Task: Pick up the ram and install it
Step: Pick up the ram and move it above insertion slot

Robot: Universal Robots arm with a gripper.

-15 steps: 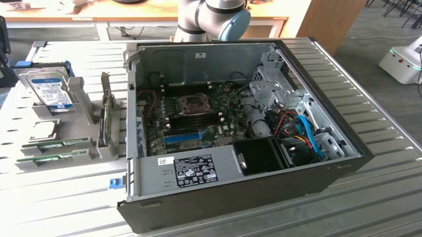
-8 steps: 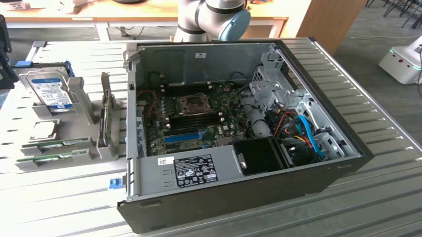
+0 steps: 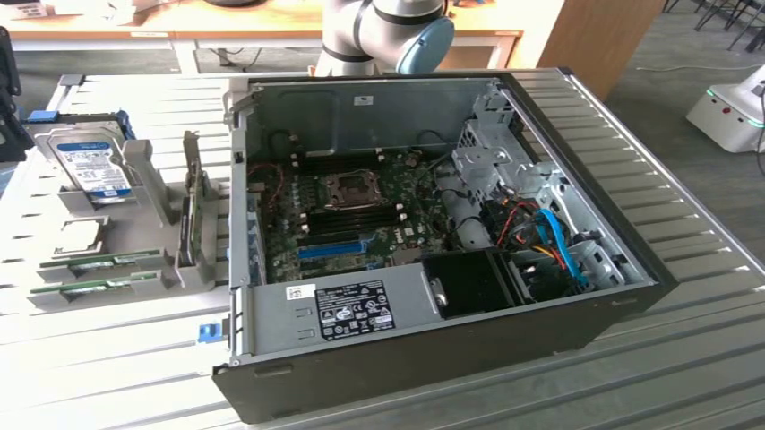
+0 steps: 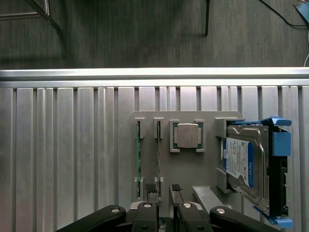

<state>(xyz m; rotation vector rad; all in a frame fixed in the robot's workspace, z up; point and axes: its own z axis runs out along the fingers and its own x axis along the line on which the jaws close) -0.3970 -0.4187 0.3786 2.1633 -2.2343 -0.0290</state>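
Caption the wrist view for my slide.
Open gripper by a ram in the holder, beside CPU and hard drive.

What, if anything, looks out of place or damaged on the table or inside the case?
Nothing stands out. Both ram sticks sit straight in their holder slots, the hard drive rests in its cradle, and the open case looks undamaged.
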